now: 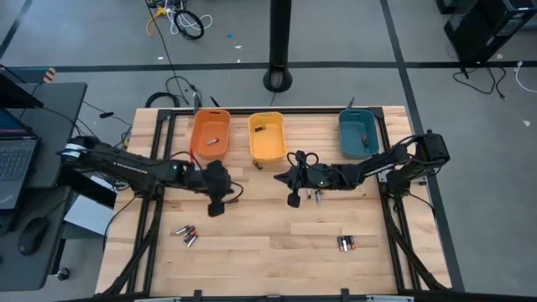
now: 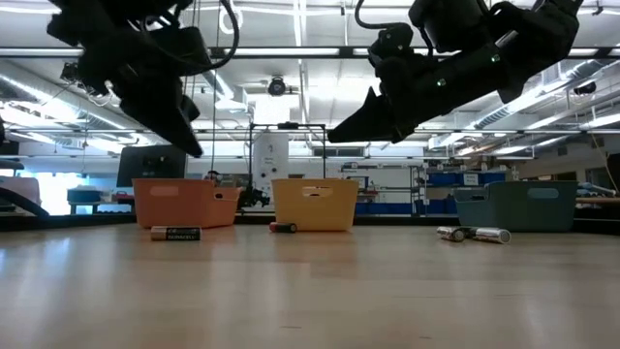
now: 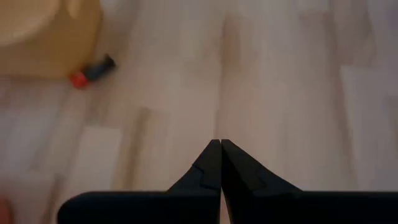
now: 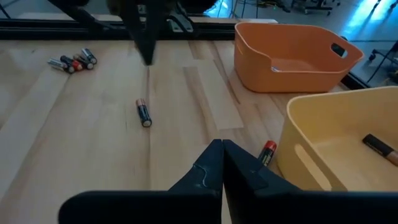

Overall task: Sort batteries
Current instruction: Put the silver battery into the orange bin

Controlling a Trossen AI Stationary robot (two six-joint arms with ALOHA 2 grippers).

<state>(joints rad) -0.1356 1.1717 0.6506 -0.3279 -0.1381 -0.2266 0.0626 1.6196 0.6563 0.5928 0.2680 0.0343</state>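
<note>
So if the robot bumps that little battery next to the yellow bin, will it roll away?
Probably. The battery is a smooth round cylinder lying on its side on flat wood, so a sideways nudge would likely roll it. The yellow bin beside it might stop it. It looks rigid, not squashy.

Wooden table (image 1: 252,260) bears three bins along its far edge: orange bin (image 1: 210,134), yellow bin (image 1: 267,137), teal bin (image 1: 358,133). Desk with laptop (image 1: 15,159) and mouse (image 1: 32,236) stands beside the table. Cables (image 1: 180,18) lie on the floor.
</note>
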